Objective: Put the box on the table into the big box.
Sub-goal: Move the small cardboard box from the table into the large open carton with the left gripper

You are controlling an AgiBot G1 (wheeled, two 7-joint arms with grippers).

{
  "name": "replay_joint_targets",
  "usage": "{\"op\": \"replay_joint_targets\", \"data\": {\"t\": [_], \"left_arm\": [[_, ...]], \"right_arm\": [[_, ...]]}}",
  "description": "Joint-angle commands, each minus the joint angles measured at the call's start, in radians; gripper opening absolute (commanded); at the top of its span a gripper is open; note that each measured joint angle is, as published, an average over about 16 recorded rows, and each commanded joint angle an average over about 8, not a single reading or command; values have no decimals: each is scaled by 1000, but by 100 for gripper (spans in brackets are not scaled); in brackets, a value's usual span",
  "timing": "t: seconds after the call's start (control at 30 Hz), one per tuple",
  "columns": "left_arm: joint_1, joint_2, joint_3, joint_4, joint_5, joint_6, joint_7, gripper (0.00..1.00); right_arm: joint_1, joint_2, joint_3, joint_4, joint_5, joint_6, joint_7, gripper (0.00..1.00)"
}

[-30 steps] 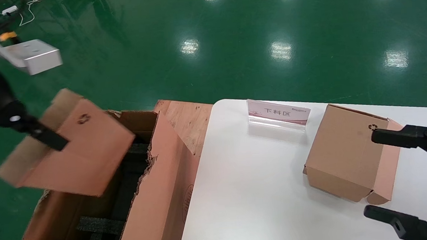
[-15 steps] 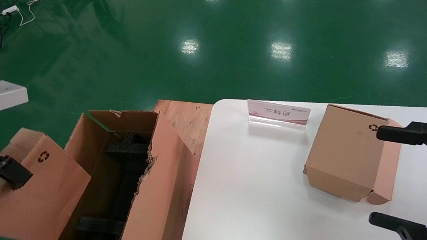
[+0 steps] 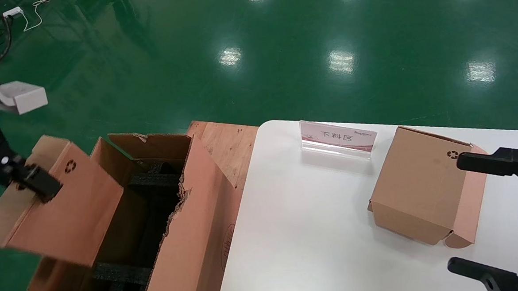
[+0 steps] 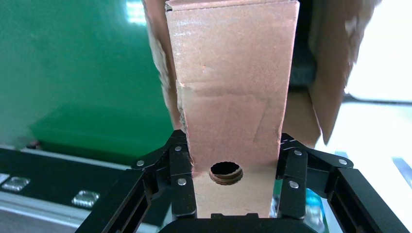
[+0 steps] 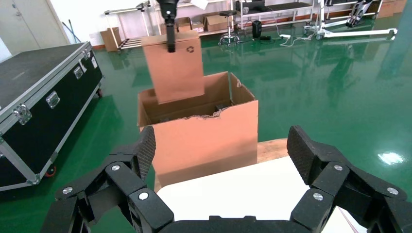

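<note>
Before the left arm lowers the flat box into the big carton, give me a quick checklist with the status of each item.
1. left gripper shut on the box: ok.
2. Box over the big box opening: not ok, it hangs partly past the outer wall.
3. Room among the foam blocks inside: ok.
4. right gripper open above the table, away from the carton: ok.
5. cube-like box out of the way: ok.

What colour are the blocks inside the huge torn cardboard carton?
Black foam blocks in the torn brown cardboard carton; head view shows best.
</note>
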Motion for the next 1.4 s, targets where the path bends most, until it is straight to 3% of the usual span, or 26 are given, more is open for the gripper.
{"op": "replay_joint_targets", "data": {"t": [0.03, 0.73, 1.4], "left_arm": [[6, 1, -1, 8, 9, -26, 2, 0], [142, -43, -43, 3, -36, -160, -25, 0], [311, -166, -71, 4, 10, -361, 11, 0]], "right_arm": [[0, 0, 0, 0, 0, 0, 0, 100], [0, 0, 0, 0, 0, 0, 0, 100], [0, 0, 0, 0, 0, 0, 0, 100]]}}
